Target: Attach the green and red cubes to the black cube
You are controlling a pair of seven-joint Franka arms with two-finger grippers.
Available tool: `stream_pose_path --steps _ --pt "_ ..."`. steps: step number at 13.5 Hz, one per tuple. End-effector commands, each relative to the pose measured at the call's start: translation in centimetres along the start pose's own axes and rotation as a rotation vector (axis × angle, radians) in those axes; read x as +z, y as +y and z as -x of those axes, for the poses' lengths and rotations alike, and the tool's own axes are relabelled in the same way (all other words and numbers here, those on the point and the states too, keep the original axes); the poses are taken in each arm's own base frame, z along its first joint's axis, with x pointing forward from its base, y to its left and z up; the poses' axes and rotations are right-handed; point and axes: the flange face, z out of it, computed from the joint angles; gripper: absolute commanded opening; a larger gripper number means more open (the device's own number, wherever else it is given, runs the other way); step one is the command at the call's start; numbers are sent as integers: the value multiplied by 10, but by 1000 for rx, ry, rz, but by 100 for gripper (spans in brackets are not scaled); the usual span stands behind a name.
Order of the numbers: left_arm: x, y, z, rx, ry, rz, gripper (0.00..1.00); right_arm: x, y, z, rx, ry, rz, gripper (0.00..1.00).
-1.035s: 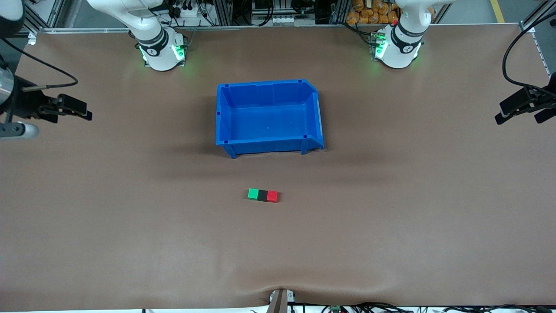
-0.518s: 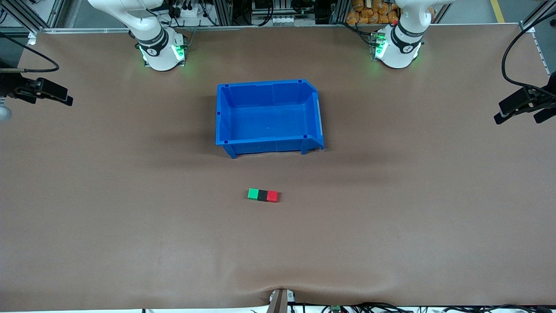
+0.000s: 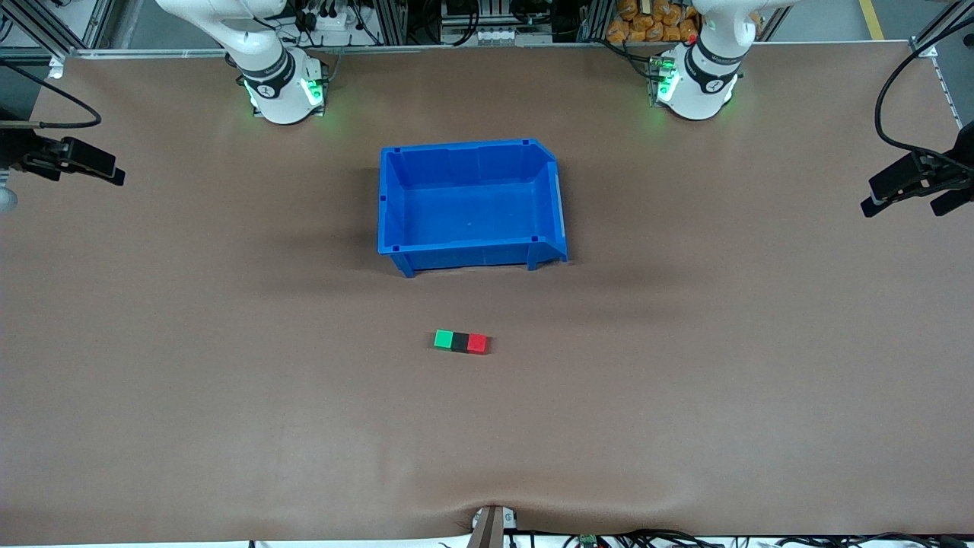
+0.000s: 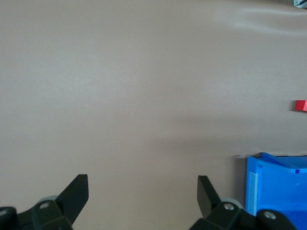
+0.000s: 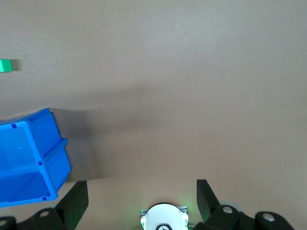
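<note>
Item: brown desk (image 3: 685,396), one.

Cubes, three in all: one green cube (image 3: 443,339), one black cube (image 3: 459,341), one red cube (image 3: 477,343). They lie in a single touching row, black in the middle, green toward the right arm's end of the desk, red toward the left arm's end. The row sits mid-desk, nearer the front camera than the blue bin (image 3: 559,205) and clear of it. Its long axis runs from one arm's end of the desk to the other. Judged from this layout, the joining looks already done.

Blue bin, one: open-topped, nothing in it, standing between the arm bases and the row.

Pincers, two. Left pincer (image 4: 143,189): fingers spread apart, holding nothing, over the desk edge at the left arm's end; the red cube shows small at the margin of its wrist view. Right pincer (image 5: 142,191): fingers spread apart, holding nothing, over the desk edge at the right arm's end; the green cube appears at its view's margin. Both arms wait.

Relation for any coming move: the row lies well apart from both pincers, toward the desk's middle, about equally distant from each.
</note>
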Motion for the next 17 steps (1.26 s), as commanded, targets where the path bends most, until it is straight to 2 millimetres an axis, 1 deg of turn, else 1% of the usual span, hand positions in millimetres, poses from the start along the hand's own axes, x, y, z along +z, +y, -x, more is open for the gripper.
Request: stream_pose_path --steps 1,2,3,6,7,9,14,17 --pt "-5 2 1 20 -4 -10 100 -10 -4 15 6 26 17 100" --pt "-6 16 2 41 -2 -10 100 -14 -8 15 -2 40 17 100" --pt "-7 22 4 53 -6 -26 100 -19 -9 15 -3 55 15 100" --pt "-6 7 3 38 -9 -35 100 -22 -9 14 -15 73 16 100" --pt "-11 11 5 41 -1 -35 100 -24 -8 15 -16 79 15 100" --pt "-5 10 3 37 -19 -35 100 -25 -9 15 -18 81 15 100" --pt "-5 8 4 37 -21 -35 100 -23 -10 16 -21 70 14 100" --pt "-3 8 7 37 -47 -36 100 -22 -7 16 -18 65 13 100"
